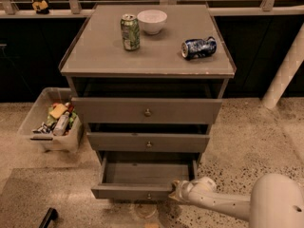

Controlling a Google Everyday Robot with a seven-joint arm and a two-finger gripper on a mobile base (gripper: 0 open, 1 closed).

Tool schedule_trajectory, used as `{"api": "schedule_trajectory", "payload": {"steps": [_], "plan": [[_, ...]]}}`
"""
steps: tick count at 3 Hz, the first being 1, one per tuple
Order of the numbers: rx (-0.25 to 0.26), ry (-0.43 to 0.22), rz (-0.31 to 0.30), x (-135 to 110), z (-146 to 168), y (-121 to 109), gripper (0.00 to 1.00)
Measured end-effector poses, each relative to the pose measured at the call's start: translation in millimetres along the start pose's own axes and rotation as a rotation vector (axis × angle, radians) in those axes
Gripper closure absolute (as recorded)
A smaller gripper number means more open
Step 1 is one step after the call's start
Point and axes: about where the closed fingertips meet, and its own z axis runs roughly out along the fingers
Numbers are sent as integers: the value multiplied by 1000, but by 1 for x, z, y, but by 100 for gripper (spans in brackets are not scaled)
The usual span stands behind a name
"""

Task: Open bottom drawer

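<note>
The bottom drawer (142, 192) of the grey-brown cabinet is pulled out, showing a shallow grey box inside (147, 172). Its small round knob (149, 196) sits on the slim front. My gripper (176, 192) is at the right end of the drawer front, at the tip of the white arm (213, 203) that reaches in from the lower right. The middle drawer (148, 142) and top drawer (146, 111) stand above it, both slightly out.
On the cabinet top (95, 56) stand a green can (129, 32), a white bowl (152, 21) and a blue can lying on its side (198, 47). A clear bin of snacks (54, 120) sits on the floor at left. A white post (285, 65) stands at right.
</note>
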Motion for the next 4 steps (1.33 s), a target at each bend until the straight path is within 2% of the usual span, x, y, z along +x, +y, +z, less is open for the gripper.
{"api": "schedule_trajectory", "payload": {"steps": [1, 3, 4], "plan": [[-4, -3, -8, 6, -1, 10, 100], [-4, -3, -8, 2, -3, 9, 100], [-12, -3, -6, 7, -5, 19, 100]]}}
